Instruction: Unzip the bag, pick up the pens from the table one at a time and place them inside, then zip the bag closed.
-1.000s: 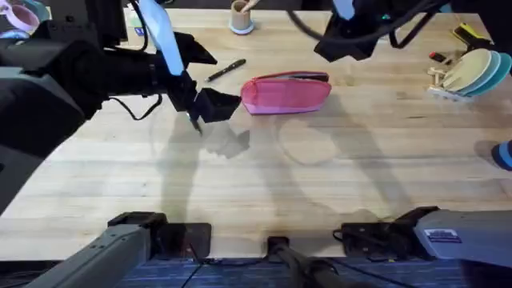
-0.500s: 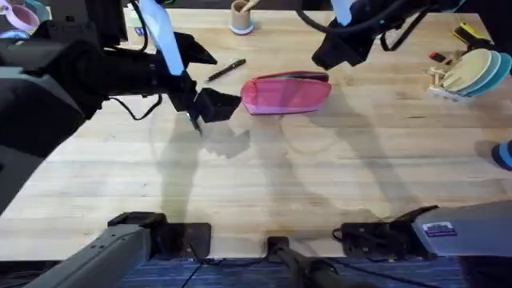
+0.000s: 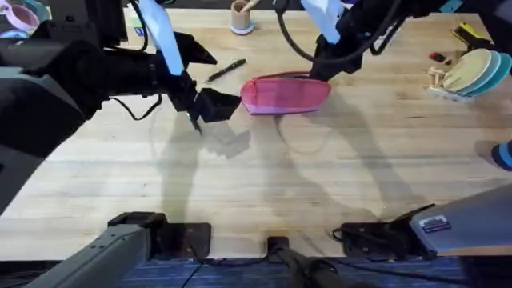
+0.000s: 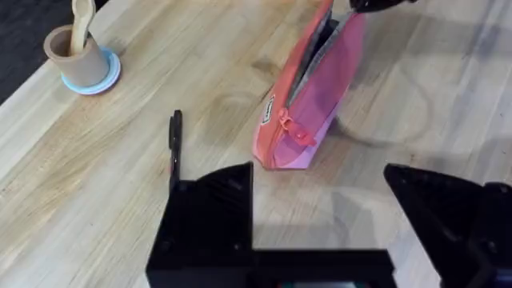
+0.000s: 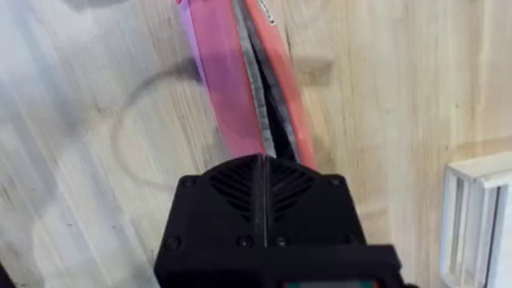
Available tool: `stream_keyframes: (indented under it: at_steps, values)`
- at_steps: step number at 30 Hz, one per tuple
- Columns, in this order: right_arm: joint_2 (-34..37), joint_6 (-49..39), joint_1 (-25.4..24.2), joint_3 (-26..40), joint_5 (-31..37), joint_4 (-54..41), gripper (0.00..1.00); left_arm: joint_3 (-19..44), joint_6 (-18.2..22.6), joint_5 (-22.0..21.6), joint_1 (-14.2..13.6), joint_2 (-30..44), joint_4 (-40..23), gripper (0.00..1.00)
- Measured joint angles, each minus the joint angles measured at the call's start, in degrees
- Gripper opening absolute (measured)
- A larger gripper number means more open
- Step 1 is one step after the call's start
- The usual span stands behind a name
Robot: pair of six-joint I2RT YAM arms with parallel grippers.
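The pink bag (image 3: 286,94) lies on the table (image 3: 256,176), its top zipper parted along its length with grey lining showing (image 5: 254,72). A pink pull tab (image 4: 298,134) hangs at the end nearest my left gripper. My left gripper (image 3: 210,105) hovers just left of the bag, open and holding nothing (image 4: 316,178). A black pen (image 3: 226,70) lies behind it on the wood (image 4: 174,148). My right gripper (image 3: 322,69) is down at the bag's right end, shut (image 5: 264,164) over the zipper line; whether it pinches fabric is hidden.
A tan cup with a wooden spoon (image 3: 241,16) stands on a blue coaster at the back. A white rack with plates (image 3: 466,74) sits at the right, another white object near the right wrist (image 5: 480,216). A blue object (image 3: 504,154) is at the right edge.
My right gripper has come down from above the table onto the bag's right end. The left arm, bag and pen have stayed put.
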Motion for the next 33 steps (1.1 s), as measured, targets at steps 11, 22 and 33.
stream_keyframes:
  at_steps: [11,22,33]
  values:
    - [2.7,-2.9,0.0,0.0,0.0,3.9,0.03,0.0,0.0,0.0,0.0,0.0,0.0,0.993]
    - [3.2,-3.1,0.0,0.1,-1.8,5.1,0.03,0.0,0.0,0.0,0.0,0.0,0.0,0.993]
    - [9.5,-3.1,0.0,0.1,-2.6,5.3,0.03,0.0,0.0,0.0,0.0,0.0,0.0,0.993]
